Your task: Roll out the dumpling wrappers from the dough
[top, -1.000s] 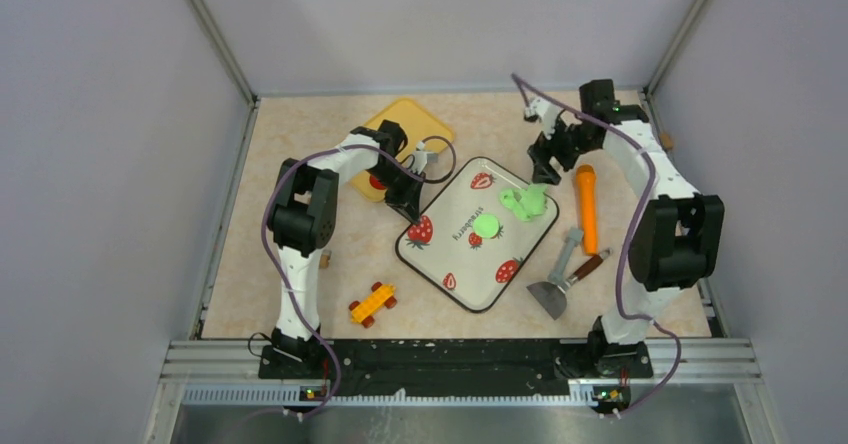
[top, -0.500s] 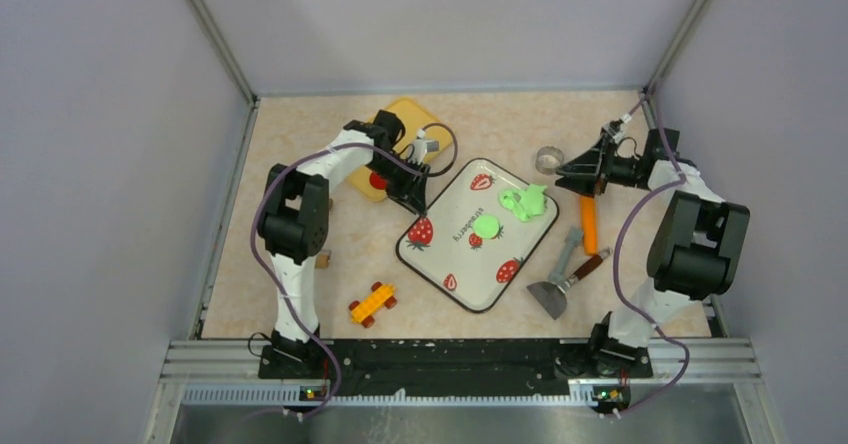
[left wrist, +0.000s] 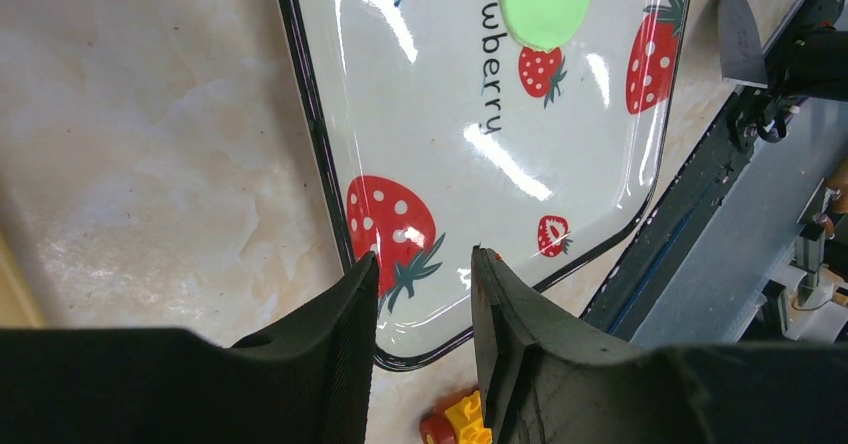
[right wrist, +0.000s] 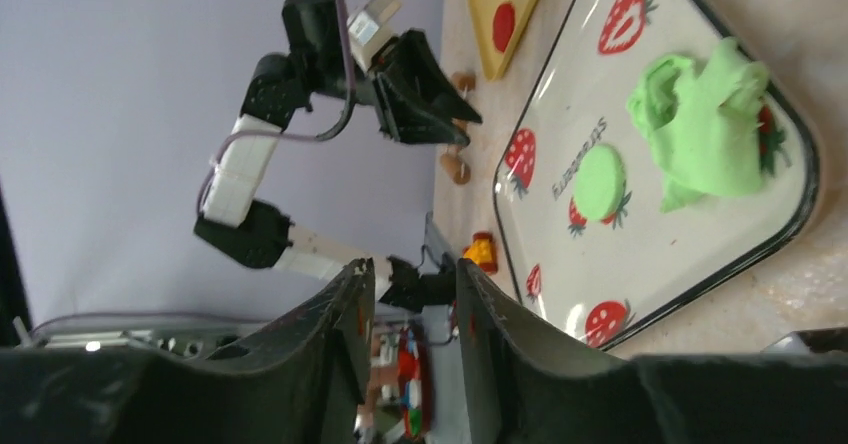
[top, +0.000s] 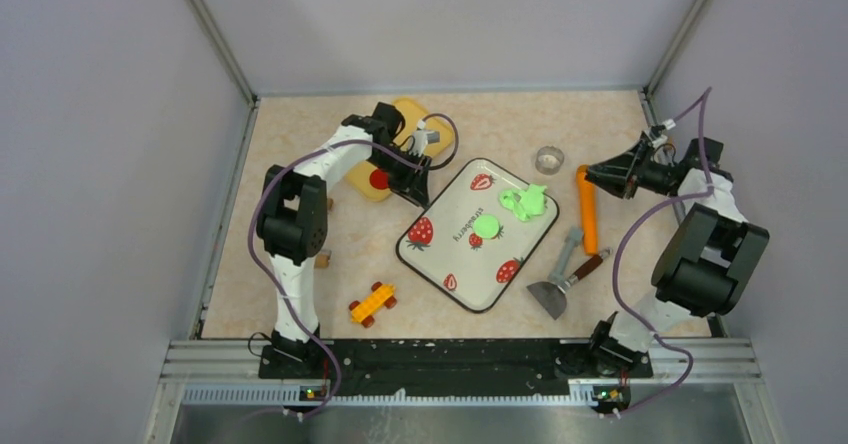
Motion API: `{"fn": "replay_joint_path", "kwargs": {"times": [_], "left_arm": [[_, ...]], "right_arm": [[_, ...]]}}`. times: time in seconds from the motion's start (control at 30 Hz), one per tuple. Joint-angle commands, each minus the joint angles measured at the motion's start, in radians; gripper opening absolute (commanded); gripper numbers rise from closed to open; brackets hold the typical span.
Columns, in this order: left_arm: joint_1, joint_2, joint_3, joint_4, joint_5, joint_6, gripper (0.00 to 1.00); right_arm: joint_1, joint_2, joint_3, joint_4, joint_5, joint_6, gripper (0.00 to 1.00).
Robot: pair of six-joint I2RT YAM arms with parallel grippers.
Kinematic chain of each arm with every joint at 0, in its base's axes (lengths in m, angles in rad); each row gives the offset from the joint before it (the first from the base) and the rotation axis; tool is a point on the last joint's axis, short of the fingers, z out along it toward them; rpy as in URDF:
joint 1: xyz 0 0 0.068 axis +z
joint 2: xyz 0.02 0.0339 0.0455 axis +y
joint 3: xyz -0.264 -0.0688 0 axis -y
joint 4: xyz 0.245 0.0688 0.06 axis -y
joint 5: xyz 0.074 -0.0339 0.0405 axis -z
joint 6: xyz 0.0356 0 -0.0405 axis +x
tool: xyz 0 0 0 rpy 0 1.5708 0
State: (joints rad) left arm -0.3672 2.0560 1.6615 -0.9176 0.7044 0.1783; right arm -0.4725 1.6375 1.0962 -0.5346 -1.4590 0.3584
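Note:
The dough (top: pixel 525 202) is a ragged bright green lump at the far right corner of the strawberry-print tray (top: pixel 520 244). One flat round green dumpling wrapper (top: pixel 487 226) lies near the tray's middle. My left gripper (top: pixel 420 179) is open and empty above the tray's left corner. Its wrist view shows the gripper (left wrist: pixel 424 256) over the tray (left wrist: pixel 420 114), with the wrapper (left wrist: pixel 545 2) farther ahead. My right gripper (top: pixel 597 176) is open and empty, right of the tray by the orange rolling pin (top: pixel 587 209). Its view shows the gripper (right wrist: pixel 415 269), dough (right wrist: pixel 705 124) and wrapper (right wrist: pixel 598 182).
A metal ring cutter (top: pixel 549 157) stands behind the tray. A scraper (top: pixel 553 289) and a brown-handled tool (top: pixel 590 265) lie right of the tray. A yellow board (top: pixel 400 129) with a red disc (top: pixel 378 178) sits behind the left gripper. A yellow toy car (top: pixel 372 302) lies near front.
My right arm has swung from the tray's far corner out to the right, to the rolling pin's far end, uncovering the ring cutter. My left gripper has shifted slightly back and up.

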Motion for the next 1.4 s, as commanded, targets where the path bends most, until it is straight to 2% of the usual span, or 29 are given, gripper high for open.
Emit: {"fn": "replay_joint_path", "kwargs": {"times": [0.0,0.1,0.13,0.23,0.3,0.47,0.63,0.87,1.0,1.27,1.37], "left_arm": [[0.006,-0.045,0.037,0.009,0.033,-0.012,0.42],[0.005,-0.063,0.030,0.013,0.036,-0.016,0.42],[0.005,-0.072,0.026,0.016,0.030,-0.017,0.42],[0.004,-0.106,0.010,0.039,0.018,-0.016,0.42],[0.005,-0.131,-0.006,0.062,0.011,-0.016,0.42],[0.005,-0.168,-0.035,0.114,0.015,-0.039,0.43],[0.005,-0.191,-0.050,0.117,0.016,-0.049,0.43],[0.002,-0.248,-0.076,0.098,0.014,-0.052,0.44],[0.001,-0.271,-0.094,0.085,-0.004,-0.033,0.44],[0.003,-0.273,-0.087,0.086,-0.018,-0.027,0.44],[0.003,-0.266,-0.075,0.084,-0.017,-0.028,0.44]], "right_arm": [[-0.020,-0.078,0.131,-0.342,0.203,-0.438,0.51],[-0.017,-0.107,0.245,-0.566,0.403,-0.837,0.66],[-0.018,-0.110,0.285,-0.618,0.464,-0.951,0.68],[-0.018,-0.118,0.356,-0.871,0.619,-1.456,0.64],[-0.017,-0.154,0.320,-0.951,0.733,-1.754,0.60],[0.089,-0.296,0.067,-0.910,1.049,-2.149,0.51],[0.219,-0.443,-0.155,-0.758,1.108,-2.298,0.47],[0.421,-0.415,-0.290,-0.586,1.113,-2.218,0.42],[0.462,-0.373,-0.327,-0.547,1.152,-2.229,0.42],[0.465,-0.292,-0.413,-0.438,1.262,-2.279,0.40],[0.466,-0.284,-0.432,-0.427,1.266,-2.280,0.33]]}}
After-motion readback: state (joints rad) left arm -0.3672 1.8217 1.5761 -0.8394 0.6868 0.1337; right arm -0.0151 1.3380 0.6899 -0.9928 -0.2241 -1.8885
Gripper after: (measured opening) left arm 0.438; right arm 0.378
